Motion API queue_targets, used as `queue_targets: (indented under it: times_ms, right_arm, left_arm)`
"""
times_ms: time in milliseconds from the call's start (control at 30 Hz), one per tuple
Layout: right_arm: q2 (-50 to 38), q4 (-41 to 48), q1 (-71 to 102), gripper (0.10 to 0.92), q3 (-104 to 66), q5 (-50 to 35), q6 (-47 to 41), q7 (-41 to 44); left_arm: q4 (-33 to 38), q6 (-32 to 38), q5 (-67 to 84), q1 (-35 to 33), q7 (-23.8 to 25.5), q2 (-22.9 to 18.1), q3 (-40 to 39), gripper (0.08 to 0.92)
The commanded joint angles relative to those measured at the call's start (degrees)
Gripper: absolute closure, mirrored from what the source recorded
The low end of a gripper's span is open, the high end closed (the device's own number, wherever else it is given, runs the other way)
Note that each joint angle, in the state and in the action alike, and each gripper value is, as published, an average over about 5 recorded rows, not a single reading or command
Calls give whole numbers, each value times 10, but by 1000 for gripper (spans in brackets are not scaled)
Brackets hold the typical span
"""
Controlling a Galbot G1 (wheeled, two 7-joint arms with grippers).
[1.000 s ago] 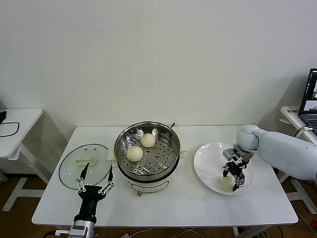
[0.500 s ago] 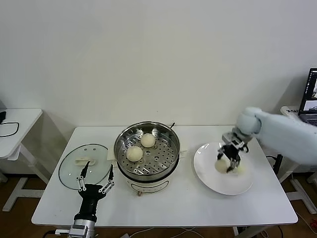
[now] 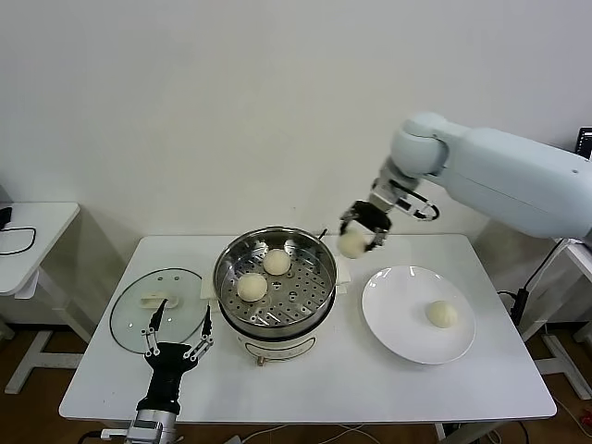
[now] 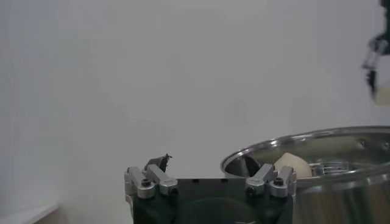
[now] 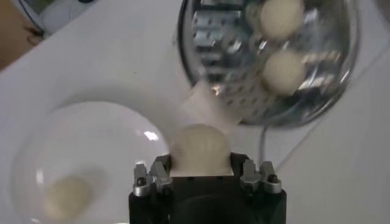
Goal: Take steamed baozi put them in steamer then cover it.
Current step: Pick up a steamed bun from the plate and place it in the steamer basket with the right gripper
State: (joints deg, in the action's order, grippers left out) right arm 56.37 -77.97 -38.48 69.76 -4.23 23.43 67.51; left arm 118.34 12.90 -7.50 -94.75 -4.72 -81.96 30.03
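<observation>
My right gripper (image 3: 356, 235) is shut on a cream-white baozi (image 3: 351, 243) and holds it in the air just right of the steamer's rim. The held baozi fills the jaws in the right wrist view (image 5: 200, 148). The steamer (image 3: 275, 277) is a wide steel pot with a perforated tray and holds two baozi (image 3: 277, 262) (image 3: 252, 287). One more baozi (image 3: 441, 314) lies on the white plate (image 3: 398, 314). My left gripper (image 3: 176, 335) is open and empty at the table's front left, beside the glass lid (image 3: 159, 306).
Side tables stand at the far left (image 3: 28, 231) and far right. The steamer's rim and one baozi inside show in the left wrist view (image 4: 294, 164). The white table (image 3: 370, 384) extends in front of the steamer and plate.
My right gripper has lifted a baozi off the plate and carried it up and left toward the steamer. The left arm has stayed in place.
</observation>
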Motion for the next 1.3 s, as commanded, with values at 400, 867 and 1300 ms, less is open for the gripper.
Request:
queue_targets:
  times_ms: [400,867,1300]
  right_arm:
    - [112,-69,69,380,5,172,167,-51]
    - [129,-60,116,381,5,218,195,-56]
    - [136,-44,126,369,5,242,177,-65]
  left_arm:
    - [2,2,1,-2,-1,-2,5,177]
    - [-1,4,2,-1,-1,-3,6,177]
    - [-3,7,3,1,-1,-3,7,177]
